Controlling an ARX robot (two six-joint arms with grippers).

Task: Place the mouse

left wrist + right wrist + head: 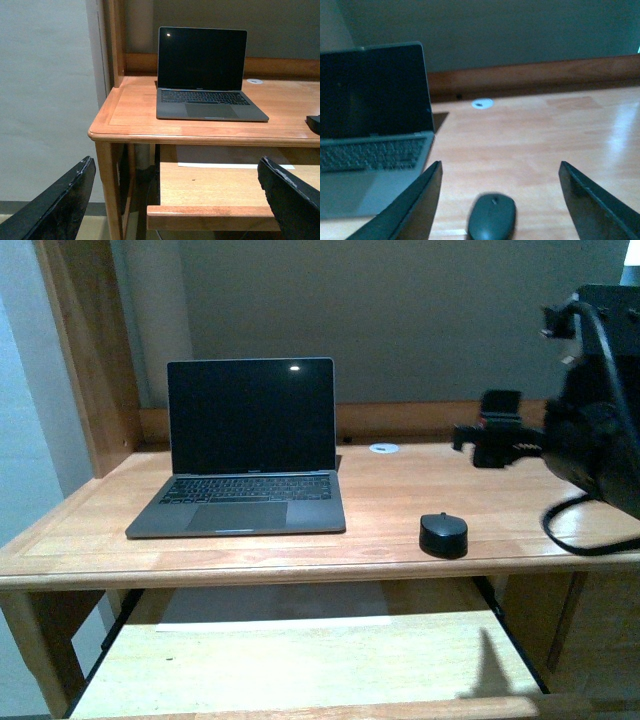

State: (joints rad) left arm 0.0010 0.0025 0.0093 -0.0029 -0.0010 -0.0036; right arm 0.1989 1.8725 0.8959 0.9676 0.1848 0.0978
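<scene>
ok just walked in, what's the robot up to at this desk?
Nothing is held right now. The mouse sits on the wooden desk, to the right of the open laptop. The right gripper hangs open above the mouse, a finger on either side. The left gripper is open too, low, off the desk's front left corner.

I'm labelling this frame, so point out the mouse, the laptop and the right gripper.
mouse (443,533): front view, domed top.
laptop (249,416): front view, dark screen.
right gripper (500,200): right wrist view, gap between open fingertips.
</scene>
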